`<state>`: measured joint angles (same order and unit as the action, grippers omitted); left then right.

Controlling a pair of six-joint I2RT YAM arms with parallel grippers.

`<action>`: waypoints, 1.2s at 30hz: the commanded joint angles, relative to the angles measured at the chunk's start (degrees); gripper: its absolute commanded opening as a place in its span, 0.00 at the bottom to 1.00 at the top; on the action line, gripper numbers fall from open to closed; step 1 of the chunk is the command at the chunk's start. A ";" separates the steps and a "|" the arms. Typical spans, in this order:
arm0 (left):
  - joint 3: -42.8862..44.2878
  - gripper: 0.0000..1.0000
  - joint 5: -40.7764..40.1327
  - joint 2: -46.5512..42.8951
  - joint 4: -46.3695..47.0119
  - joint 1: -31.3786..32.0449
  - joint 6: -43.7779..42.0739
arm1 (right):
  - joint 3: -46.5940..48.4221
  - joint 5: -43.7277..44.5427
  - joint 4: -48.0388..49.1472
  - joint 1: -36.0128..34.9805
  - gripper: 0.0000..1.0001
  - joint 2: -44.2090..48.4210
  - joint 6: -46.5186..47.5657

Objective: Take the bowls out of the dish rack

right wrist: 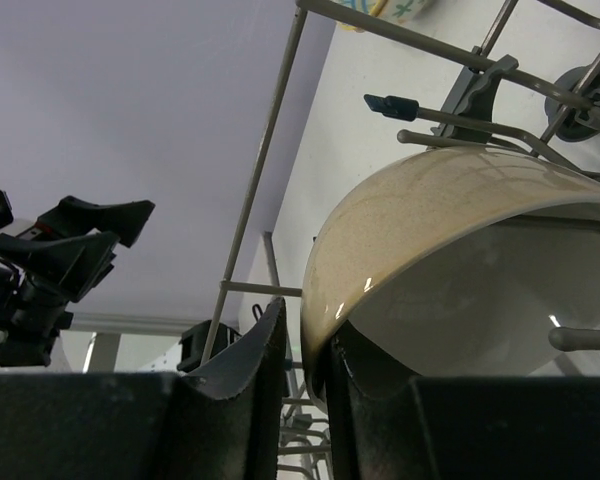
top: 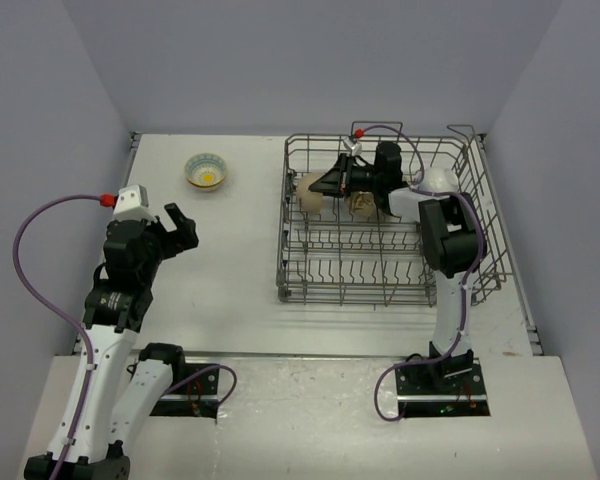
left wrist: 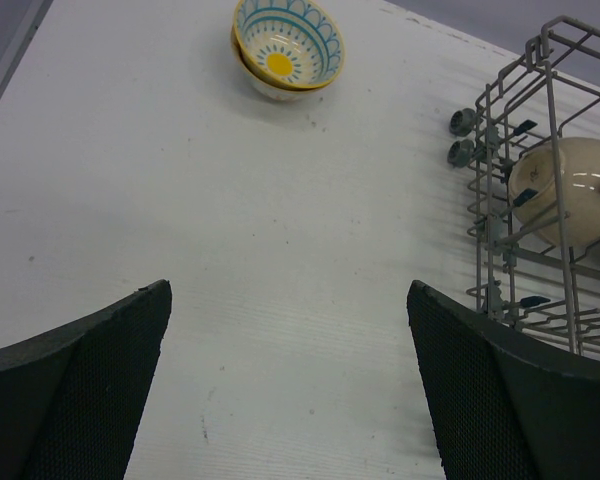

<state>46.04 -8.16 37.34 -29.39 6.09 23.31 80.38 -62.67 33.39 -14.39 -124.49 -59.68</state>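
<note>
The grey wire dish rack (top: 290,268) stands on the right half of the table. A beige bowl (top: 310,196) (right wrist: 430,230) leans on edge near the rack's far left corner, also seen through the wires in the left wrist view (left wrist: 570,190). My right gripper (top: 326,186) (right wrist: 305,340) reaches into the rack and is shut on this bowl's rim, one finger inside and one outside. Another pale bowl (top: 363,203) sits just right of it. A patterned bowl (top: 207,171) (left wrist: 285,50) with a yellow centre rests on the table. My left gripper (top: 180,228) (left wrist: 290,385) hangs open and holds nothing.
The rack's upright wires (right wrist: 265,150) and tines (left wrist: 500,200) crowd close round the held bowl. The table's raised edges run along the left and right sides. My left arm (right wrist: 60,260) shows in the background of the right wrist view.
</note>
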 commanded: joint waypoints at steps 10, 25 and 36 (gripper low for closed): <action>-0.51 1.00 0.25 -0.16 2.05 0.42 -1.25 | 1.54 -6.32 18.90 0.15 0.02 1.88 -9.22; -0.51 1.00 0.34 -0.34 2.05 0.42 -1.25 | 1.36 -7.29 32.01 0.51 0.00 3.55 -19.33; -0.43 1.00 0.25 -0.43 2.05 0.42 -1.25 | 1.36 -7.46 31.74 0.59 0.00 6.45 -19.68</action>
<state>46.04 -8.14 37.36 -29.34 6.15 23.31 79.00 -64.75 48.99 -14.06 -126.28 -74.72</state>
